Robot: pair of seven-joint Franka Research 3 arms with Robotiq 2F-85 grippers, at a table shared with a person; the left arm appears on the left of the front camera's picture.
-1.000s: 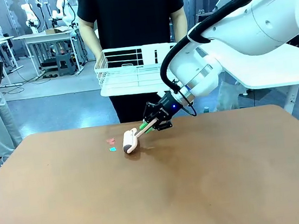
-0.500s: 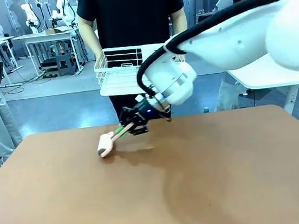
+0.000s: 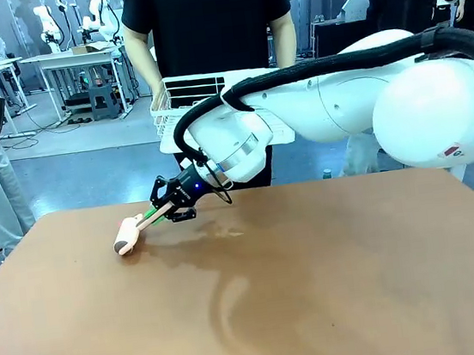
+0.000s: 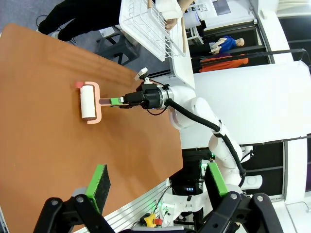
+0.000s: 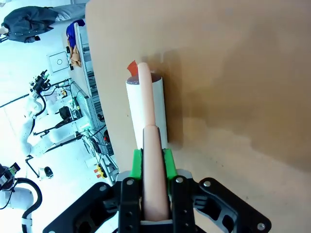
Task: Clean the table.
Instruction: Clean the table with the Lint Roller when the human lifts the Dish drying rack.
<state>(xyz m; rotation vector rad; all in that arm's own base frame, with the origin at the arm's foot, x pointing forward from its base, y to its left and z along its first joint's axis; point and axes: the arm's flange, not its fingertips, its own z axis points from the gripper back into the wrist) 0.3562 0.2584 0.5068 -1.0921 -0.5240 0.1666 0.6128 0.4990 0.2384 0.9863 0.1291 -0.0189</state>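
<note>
Holds left claw [image 4: 156, 180] wide apart and empty over the surface [image 3: 337, 286]. Presses roller [image 3: 125, 237] down near the far left edge, handle clamped tight in right claw [image 3: 174, 211]. Leaves one red scrap [image 5: 131, 65] at the roller's end. Looks nearly done; rightward, no other scraps seen.

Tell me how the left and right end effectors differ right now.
The left end effector stands wide open and empty; the right end effector is shut on the lint roller handle. The left hangs high above the table; the right sits low, roller on the tabletop. Both are black with green pads.
</note>
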